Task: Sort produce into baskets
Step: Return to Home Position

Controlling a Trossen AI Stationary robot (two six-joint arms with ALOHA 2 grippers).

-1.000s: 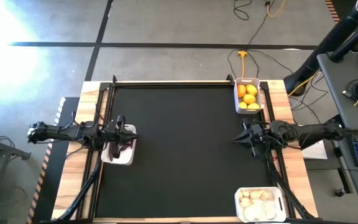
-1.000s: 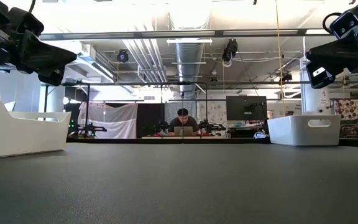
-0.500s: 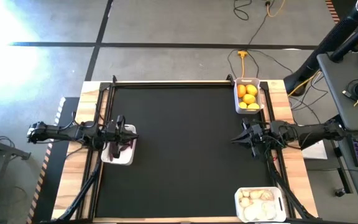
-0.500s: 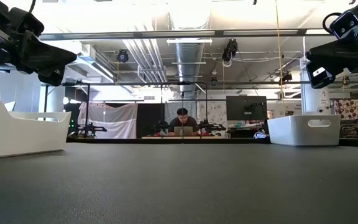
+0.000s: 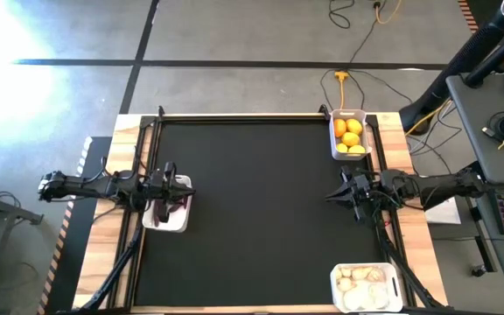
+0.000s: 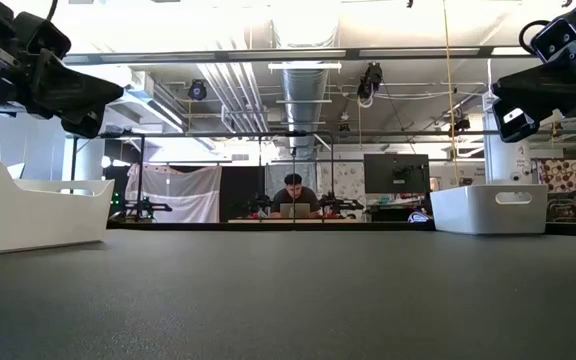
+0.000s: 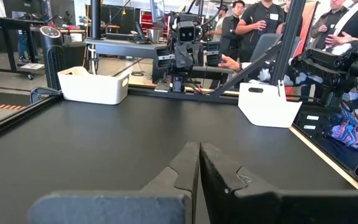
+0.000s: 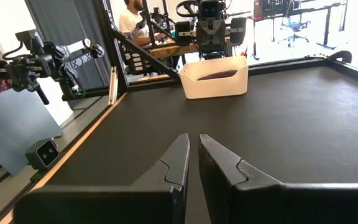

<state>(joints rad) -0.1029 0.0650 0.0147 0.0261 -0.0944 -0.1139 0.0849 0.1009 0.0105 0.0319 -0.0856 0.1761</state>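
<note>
Caught the left gripper [image 5: 185, 185] hanging at left-centre of the overhead frame, directly above a white bin [image 5: 169, 226] holding the dark purple vegetables [image 5: 175, 206]. Showed its fingers [image 7: 180, 171], in the wrist view, pressed together at the tips and gripping nothing.

Found the right gripper [image 5: 331, 194] at right-centre of the same frame, over the edge of the black mat [image 5: 252, 219], between the two other bins and well apart from both. Showed its fingers [image 8: 178, 160] drawn narrow, with only a thin slit between them and nothing held.

Recorded the yellow-orange citrus [image 5: 350, 136] gathered in the second bin [image 5: 363, 116], at upper right of the overhead frame by the mat's corner. Recorded the whitish garlic bulbs [image 5: 361, 280] in the third bin [image 5: 334, 284], at lower right, partly cut by the frame's bottom edge.

From table height, registered one bin at the frame's left edge and another at right, with the dark bodies of the two arms hanging in the upper corners above them. Beyond the table, at centre frame, picked out a seated person [image 6: 293, 190] at a desk.
</note>
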